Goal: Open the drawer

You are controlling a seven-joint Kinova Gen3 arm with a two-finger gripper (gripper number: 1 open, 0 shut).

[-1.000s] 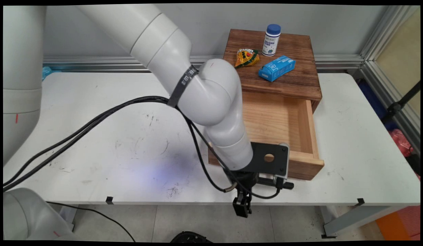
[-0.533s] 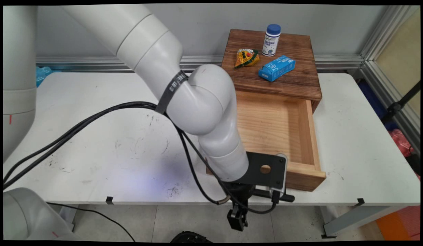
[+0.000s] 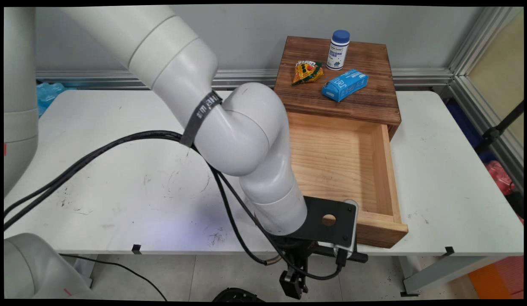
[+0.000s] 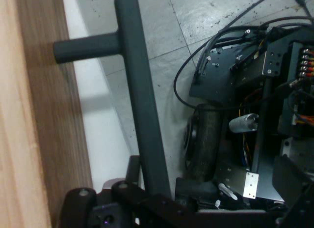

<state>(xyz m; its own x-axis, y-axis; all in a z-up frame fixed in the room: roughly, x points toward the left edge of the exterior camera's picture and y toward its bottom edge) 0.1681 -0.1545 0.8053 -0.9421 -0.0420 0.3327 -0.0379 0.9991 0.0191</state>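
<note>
The gripper (image 3: 294,285) is seen past the table's (image 3: 118,191) near edge, in front of the pulled-out drawer (image 3: 384,229). In the hand view the drawer's dark bar handle (image 4: 140,90) is seated in the gripper (image 4: 147,185), and the jaws appear to be clamped on it (the contact itself is hidden by the linkage). The bar's long axis is laid along the drawer front (image 4: 44,115), just clear of it, held off by a short post. A bottle (image 3: 339,49), a blue carton (image 3: 345,84) and a snack packet (image 3: 306,71) are left on the cabinet (image 3: 374,106), well apart from the gripper.
</note>
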